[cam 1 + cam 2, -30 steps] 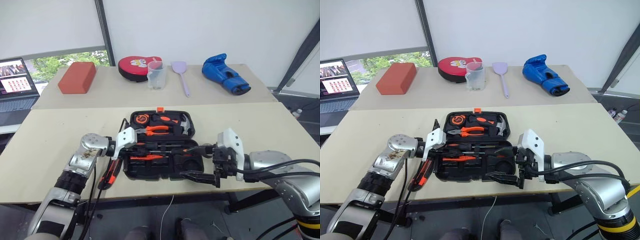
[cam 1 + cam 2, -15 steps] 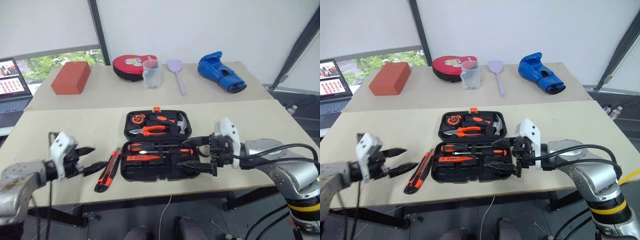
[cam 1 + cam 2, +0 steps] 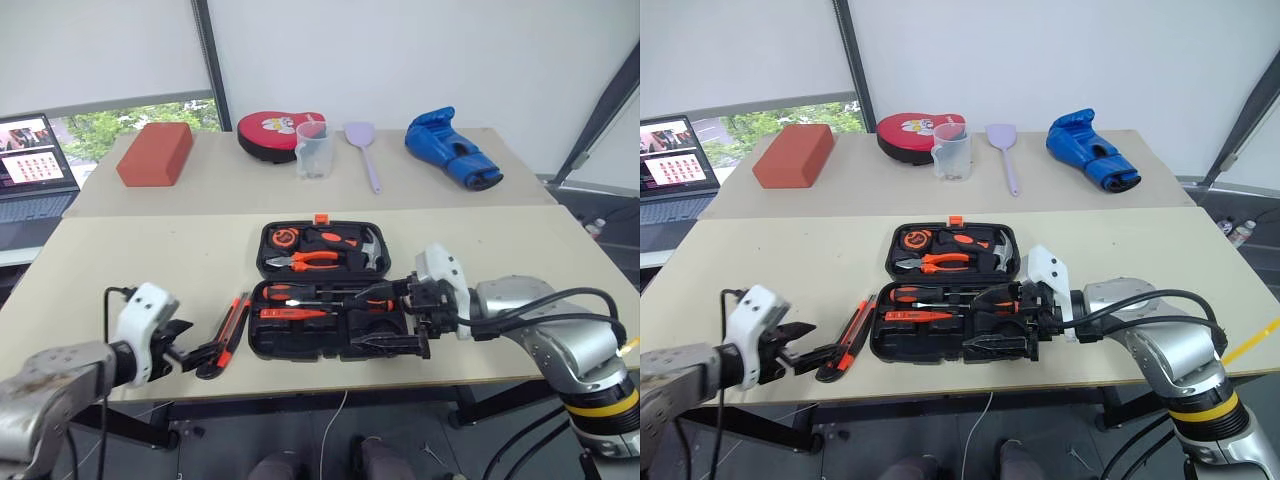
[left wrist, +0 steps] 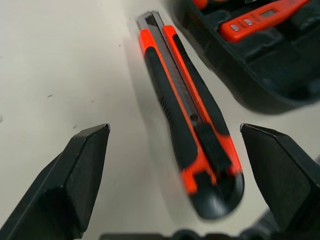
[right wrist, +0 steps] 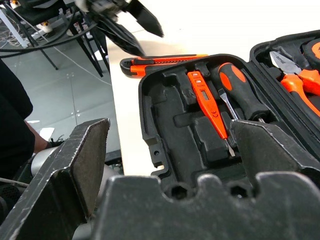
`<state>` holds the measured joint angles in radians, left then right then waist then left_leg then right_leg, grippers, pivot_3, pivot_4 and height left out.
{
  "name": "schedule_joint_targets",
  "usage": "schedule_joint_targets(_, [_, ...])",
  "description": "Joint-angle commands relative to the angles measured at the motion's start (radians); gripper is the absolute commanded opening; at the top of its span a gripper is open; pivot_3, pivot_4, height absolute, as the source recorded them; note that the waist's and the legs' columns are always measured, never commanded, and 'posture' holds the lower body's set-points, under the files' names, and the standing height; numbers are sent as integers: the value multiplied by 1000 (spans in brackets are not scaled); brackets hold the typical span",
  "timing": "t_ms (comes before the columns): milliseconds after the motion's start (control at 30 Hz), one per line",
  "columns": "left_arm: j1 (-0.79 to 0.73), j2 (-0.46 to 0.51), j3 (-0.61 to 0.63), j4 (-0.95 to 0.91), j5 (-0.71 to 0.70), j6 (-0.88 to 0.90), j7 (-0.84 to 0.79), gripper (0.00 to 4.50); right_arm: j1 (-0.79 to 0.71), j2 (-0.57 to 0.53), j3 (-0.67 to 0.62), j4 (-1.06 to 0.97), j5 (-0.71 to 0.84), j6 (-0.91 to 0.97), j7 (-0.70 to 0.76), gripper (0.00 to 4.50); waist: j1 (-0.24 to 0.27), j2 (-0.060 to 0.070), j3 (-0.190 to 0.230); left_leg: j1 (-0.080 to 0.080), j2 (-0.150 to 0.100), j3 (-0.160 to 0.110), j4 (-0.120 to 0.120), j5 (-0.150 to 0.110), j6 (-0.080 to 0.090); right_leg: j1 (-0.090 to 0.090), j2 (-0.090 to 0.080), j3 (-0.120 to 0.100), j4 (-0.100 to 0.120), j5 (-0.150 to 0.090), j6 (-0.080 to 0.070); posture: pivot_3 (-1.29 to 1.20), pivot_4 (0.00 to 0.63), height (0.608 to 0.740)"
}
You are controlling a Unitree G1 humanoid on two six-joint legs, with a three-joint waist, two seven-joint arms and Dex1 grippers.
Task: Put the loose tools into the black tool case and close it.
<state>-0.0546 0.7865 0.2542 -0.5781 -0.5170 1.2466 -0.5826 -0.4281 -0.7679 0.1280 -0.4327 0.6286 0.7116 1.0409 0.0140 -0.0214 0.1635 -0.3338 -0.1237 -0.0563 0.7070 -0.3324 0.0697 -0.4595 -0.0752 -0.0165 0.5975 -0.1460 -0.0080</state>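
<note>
Left pincer (image 3: 200, 352) has drawn back, jaws wide, framing the utility knife (image 3: 230, 331); we judge closing on it comes next.

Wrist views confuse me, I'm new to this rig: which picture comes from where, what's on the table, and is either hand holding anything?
It's a two-armed humanoid. The two wide pictures come from its head, looking down at the table. The close-ups look along each hand's black fingers. The left hand is open, its fingers either side of the knife, which lies on the table beside the open case. The right hand is open over the case's right end. Neither holds anything. Screwdrivers and pliers sit in the case.
</note>
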Motion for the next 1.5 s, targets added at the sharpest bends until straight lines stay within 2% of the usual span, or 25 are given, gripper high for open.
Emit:
schedule_joint_targets(33, [-70, -3, -84, 27, 34, 62, 74, 4467, 14, -4, -34, -54, 6, -13, -17, 4500, -2, 0, 0, 0, 0, 0, 0, 0, 0, 0, 0, 0, 0, 0, 0, 0, 150, 740])
schedule_joint_targets(233, [-88, -13, -156, 59, 37, 55, 90, 4467, 48, -13, -58, -82, 15, 3, -44, 4500, -1, 1, -1, 3, 0, 0, -5, 1, -2, 0, 0, 1, -1, 0, 0, 0, 150, 740])
schedule_joint_targets(367, [-102, -4, -160, 84, 31, 44, 80, 4467, 61, -17, -75, -96, 25, 11, -61, 4500, 2, 2, -1, 4, 0, 0, -5, 2, -3, 2, 0, 1, 0, 0, 0, 0, 150, 740])
schedule_joint_targets(500, [-109, 30, -172, 125, 40, 9, 59, 3435, 67, -21, -86, -103, 24, 14, -70, 4500, -1, 2, -1, 5, 0, 0, -5, 2, -4, 2, 0, 2, 1, 0, 0, 0, 150, 740])
schedule_joint_targets(667, [-148, 89, -120, 246, 59, -54, 23, 1628, 68, -23, -102, -107, 46, 39, -82, 4500, -1, 2, -1, 5, 0, 0, -7, 2, -4, 1, 0, 1, 1, 0, 0, 0, 150, 740])
schedule_joint_targets(833, [-251, 186, -70, 406, 71, -275, -114, 1628, 90, -46, -133, -131, 98, 78, -77, 4500, -2, 1, 0, 5, 0, 0, -9, 3, -6, 0, 0, 1, 1, 0, -1, 0, 150, 740])
schedule_joint_targets(933, [-309, 227, -90, 415, 54, -467, -293, 1628, 108, -60, -139, -140, 92, 69, -78, 4500, 0, 0, 0, 3, 0, 0, -9, 3, -6, -1, 0, 1, -1, 0, -1, 0, 150, 740])
schedule_joint_targets(1033, [-387, 237, -155, 375, -20, -541, -515, 1628, 131, -76, -136, -140, 63, 40, -71, 4500, 7, 0, 0, 1, -1, -1, -8, 3, -6, -1, -1, -3, -3, 0, -1, 0, 150, 740])
schedule_joint_targets(1100, [-419, 235, -223, 356, -17, -584, -614, 1628, 138, -78, -131, -139, 45, 24, -76, 4500, 2, 1, 0, 0, -2, 0, -8, 3, -6, -1, -2, -8, -4, 0, -1, 0, 150, 740])
schedule_joint_targets(1233, [-499, 158, -412, 357, 73, -697, -719, 1628, 119, -61, -125, -138, 48, 33, -94, 4500, -6, 0, 0, 1, -2, 0, -8, 3, -5, -1, -3, -9, -4, 0, -1, 0, 150, 740])
schedule_joint_targets(1333, [-584, 92, -546, 412, 135, -712, -784, 1628, 126, -56, -133, -154, 55, 43, -112, 4500, -4, 0, 0, -1, 0, 0, -6, 3, -6, -1, -3, -5, -4, 0, -3, 0, 150, 740])
schedule_joint_targets(1500, [-639, 52, -654, 475, 196, -713, -863, 1628, 162, -62, -154, -184, 64, 52, -138, 4500, -5, 0, 0, -1, 1, 0, -5, 4, -3, -1, -2, -3, -3, 1, -4, 0, 150, 740])
